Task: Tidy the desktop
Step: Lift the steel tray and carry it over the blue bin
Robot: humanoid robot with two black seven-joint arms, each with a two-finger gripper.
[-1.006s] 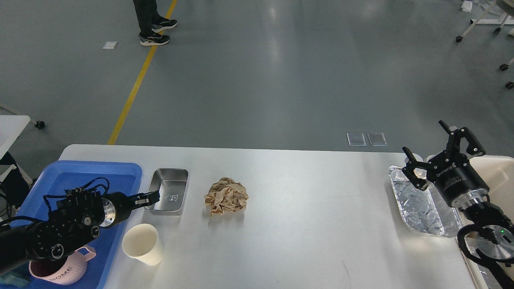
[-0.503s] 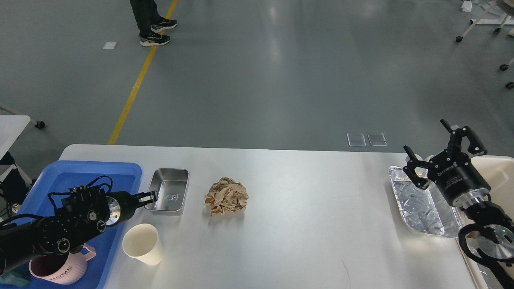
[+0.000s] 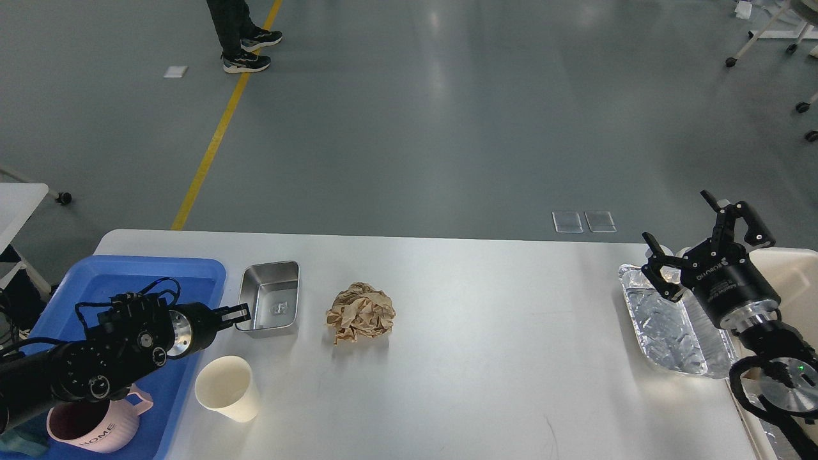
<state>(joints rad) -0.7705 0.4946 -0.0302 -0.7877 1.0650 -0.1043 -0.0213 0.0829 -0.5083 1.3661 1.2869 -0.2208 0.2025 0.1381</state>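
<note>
The white-grey desktop (image 3: 486, 358) carries a crumpled brown paper ball (image 3: 360, 313) near its middle and a cream paper cup (image 3: 228, 388) at the front left. A small steel tray (image 3: 271, 295) sits just right of the blue tray. My left gripper (image 3: 238, 314) is shut on the steel tray's near-left rim, and the tray looks raised and tilted. My right gripper (image 3: 675, 217) is open and empty, held above the far end of a crumpled foil tray (image 3: 664, 326) at the right edge.
A blue plastic tray (image 3: 96, 281) at the left edge holds a pink mug (image 3: 96, 429). A beige bin (image 3: 795, 275) stands beyond the table's right edge. A person's legs (image 3: 239, 32) stand on the floor beyond the table.
My left gripper has barely moved but has closed on the steel tray's near rim. The tray has shifted away and tilted up. The right arm has hardly moved.
</note>
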